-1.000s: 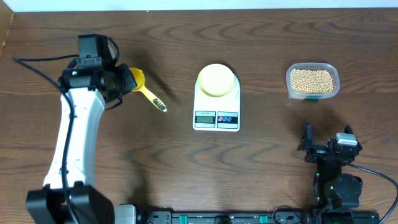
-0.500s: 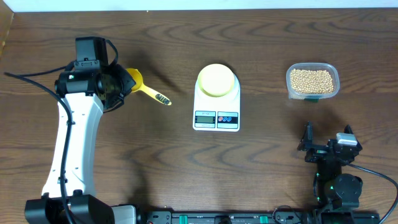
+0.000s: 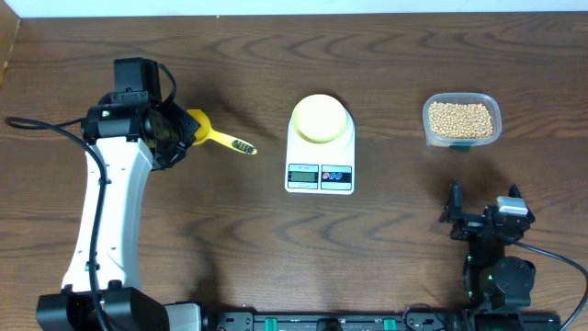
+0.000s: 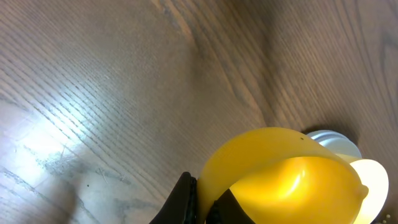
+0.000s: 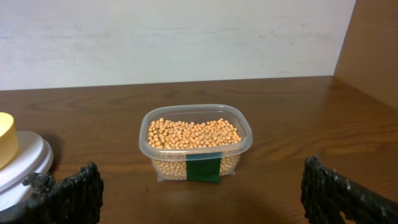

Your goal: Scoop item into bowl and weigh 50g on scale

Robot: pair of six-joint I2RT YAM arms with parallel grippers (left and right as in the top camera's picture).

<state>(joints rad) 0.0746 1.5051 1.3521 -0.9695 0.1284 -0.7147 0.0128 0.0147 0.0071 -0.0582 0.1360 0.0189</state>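
My left end effector (image 3: 181, 129) grips the yellow scoop (image 3: 219, 139) toward the tabletop's left edge, handle pointing right. The beans (image 3: 461, 118) sit in the tub (image 3: 493, 103) near the far-right corner, past the bowl (image 3: 321, 118) on the scale (image 3: 320, 171). My wide right end effector (image 3: 484, 204) is nearer.

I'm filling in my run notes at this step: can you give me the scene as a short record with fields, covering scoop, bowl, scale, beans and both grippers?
left gripper: shut on the scoop's head
scoop: yellow, handle pointing toward the scale
right gripper: open, holding nothing, near side of the tub
bowl: on the scale's platform, no beans visible in it
scale: middle of the table, display too small to read
beans: all in the clear tub, to the right of the scale
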